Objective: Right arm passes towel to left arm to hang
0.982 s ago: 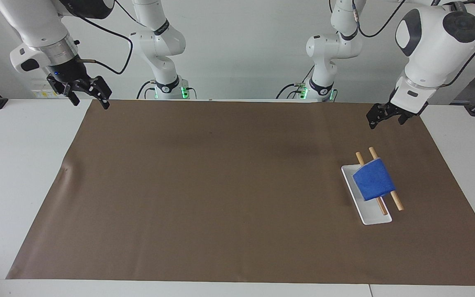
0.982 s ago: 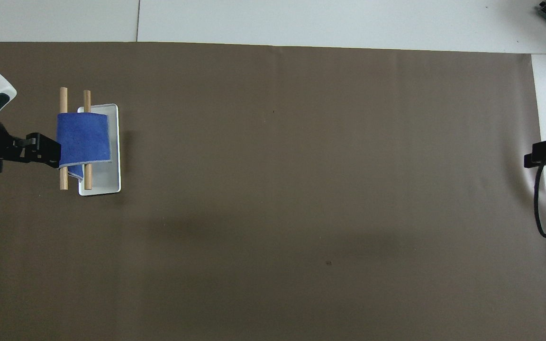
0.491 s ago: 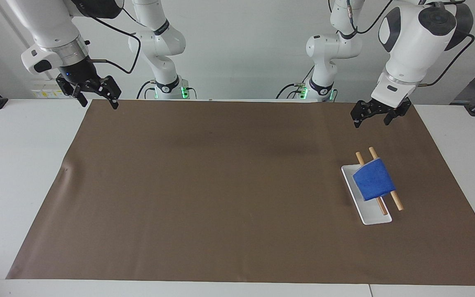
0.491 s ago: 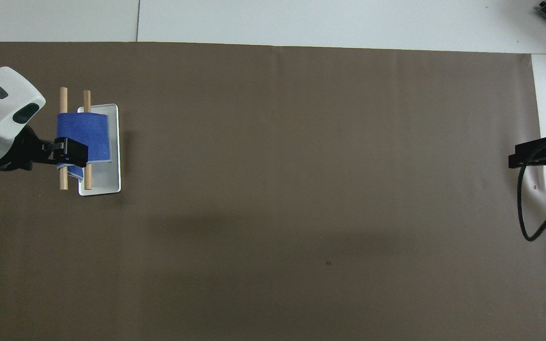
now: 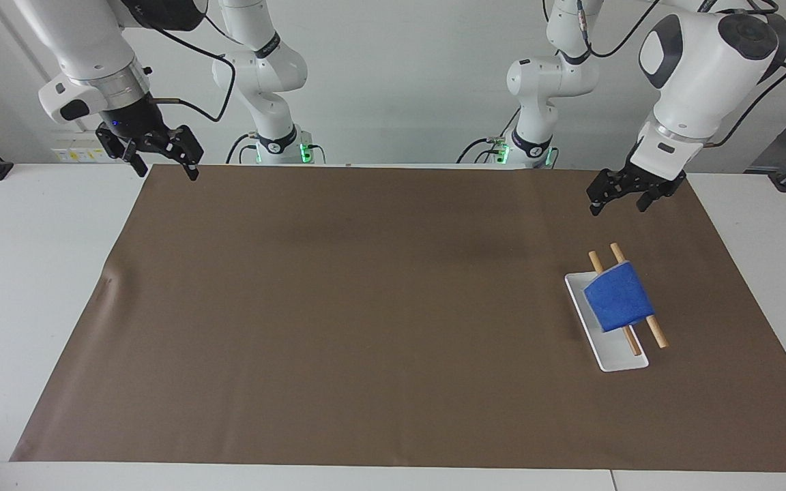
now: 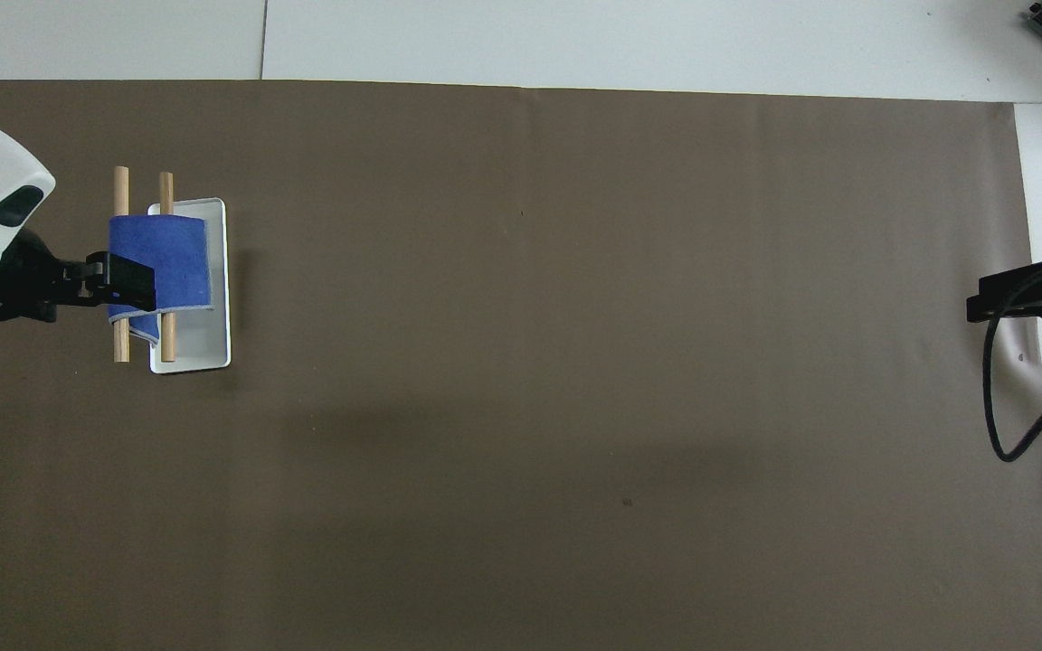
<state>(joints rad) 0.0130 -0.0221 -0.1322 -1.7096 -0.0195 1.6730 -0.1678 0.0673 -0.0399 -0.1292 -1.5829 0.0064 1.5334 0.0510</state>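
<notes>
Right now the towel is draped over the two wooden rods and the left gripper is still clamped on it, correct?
Not quite. The towel is draped over the rods, but the left gripper is open and up in the air, clear of it, as the facing view shows.

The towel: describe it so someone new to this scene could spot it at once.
Start from the brown mat covering the table and go to the left arm's end, where a white tray carries two wooden dowels. The towel is the small blue cloth draped over both dowels, the only blue thing on the mat.
</notes>
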